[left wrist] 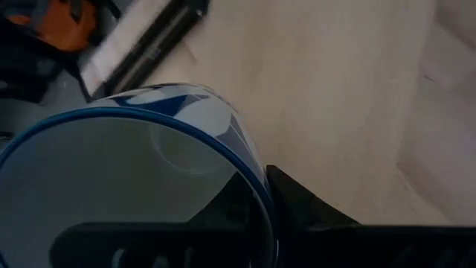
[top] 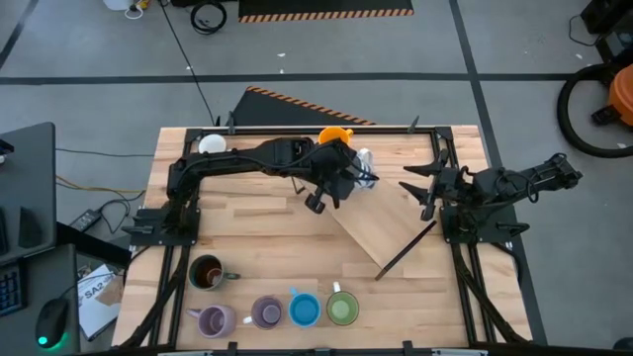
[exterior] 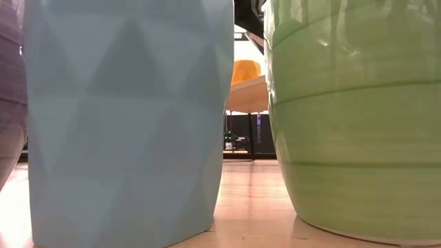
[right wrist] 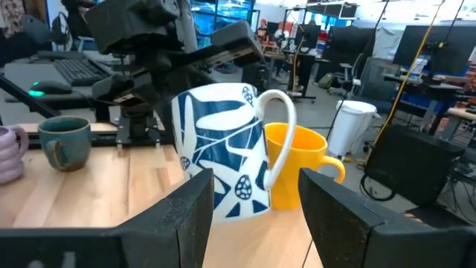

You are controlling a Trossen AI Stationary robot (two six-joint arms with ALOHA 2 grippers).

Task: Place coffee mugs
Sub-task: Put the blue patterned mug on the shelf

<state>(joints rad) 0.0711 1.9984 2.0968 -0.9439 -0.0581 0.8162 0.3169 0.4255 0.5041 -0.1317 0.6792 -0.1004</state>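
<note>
Nearest us, along the front edge of the table (top: 257,247), we are seeing a row of coffee mugs: dark green mug (top: 206,273), two purple mugs (top: 212,320) (top: 266,312), blue mug (top: 304,310), green mug (top: 342,309). In the low view the blue mug (exterior: 131,117) and green mug (exterior: 358,117) are filling the frame, just beside each other but not touching.

Mid-table, we are seeing a raised wooden board (top: 381,222) tilting. The left gripper (top: 358,173) is reaching over its upper end, fingers clamping the rim of a white mug with blue leaf pattern (right wrist: 223,149); the rim (left wrist: 149,141) is showing from above in the left wrist view. An orange mug (right wrist: 297,164) is sitting right behind it, handle toward the right.

The right gripper (right wrist: 253,216) is waiting at the right side, jaws standing partly open, holding nothing.

Far back left, a white mug (top: 212,144) is sitting by the left arm's base.
</note>
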